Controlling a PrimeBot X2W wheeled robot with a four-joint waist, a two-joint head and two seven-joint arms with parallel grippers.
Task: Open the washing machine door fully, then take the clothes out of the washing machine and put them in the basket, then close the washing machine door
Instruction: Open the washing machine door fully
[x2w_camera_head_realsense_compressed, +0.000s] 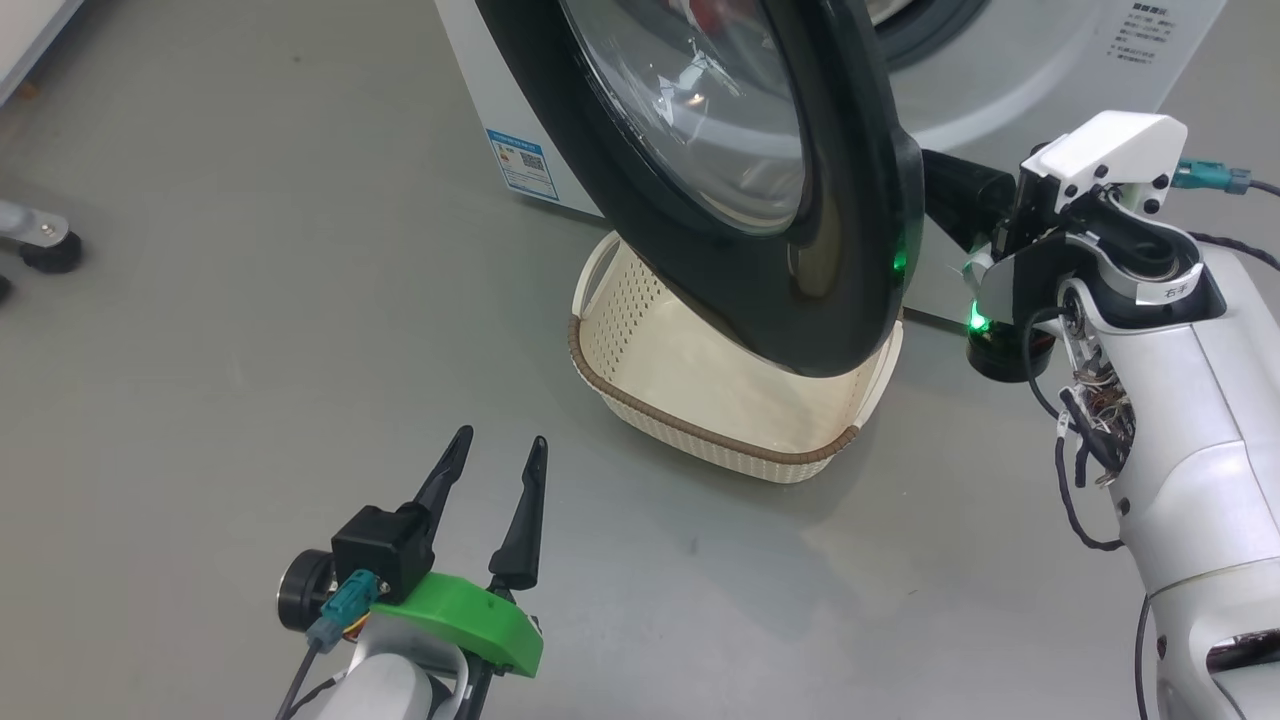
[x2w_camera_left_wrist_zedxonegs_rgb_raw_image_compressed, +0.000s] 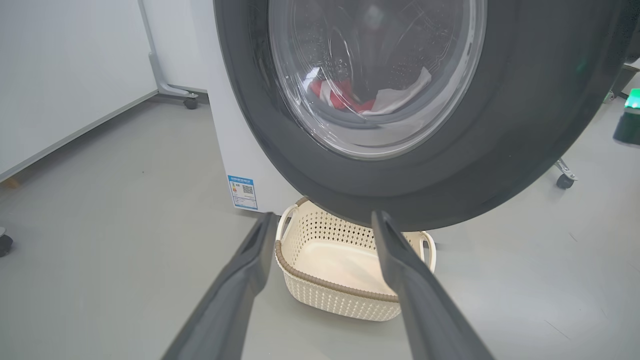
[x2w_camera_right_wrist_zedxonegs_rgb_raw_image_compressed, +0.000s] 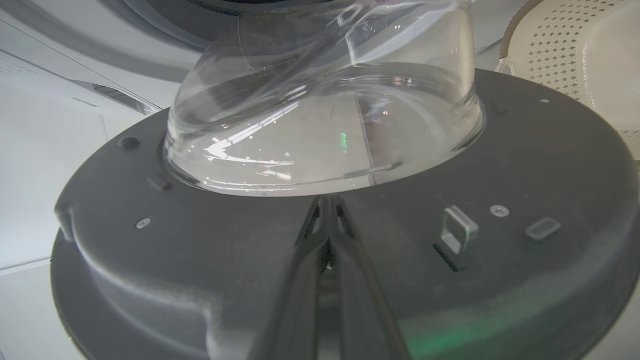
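Right gripper (x2w_camera_right_wrist_zedxonegs_rgb_raw_image_compressed: 327, 200) pinched together, tips at door (x2w_camera_head_realsense_compressed: 850, 260) inner face, just beside the glass. Left gripper (x2w_camera_head_realsense_compressed: 502, 437) spread, near basket (x2w_camera_head_realsense_compressed: 690, 445). Door ajar over basket; clothes (x2w_camera_left_wrist_zedxonegs_rgb_raw_image_compressed: 345, 97) in drum.

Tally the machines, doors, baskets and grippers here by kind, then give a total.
White front-loading washing machine: 1
Round glossy black door: 1
Cream perforated plastic basket: 1
Dark-fingered grippers: 2, left gripper and right gripper
Total: 5

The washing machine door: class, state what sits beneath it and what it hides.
The cream basket stands on the floor beneath the washing machine door, which covers its far side.
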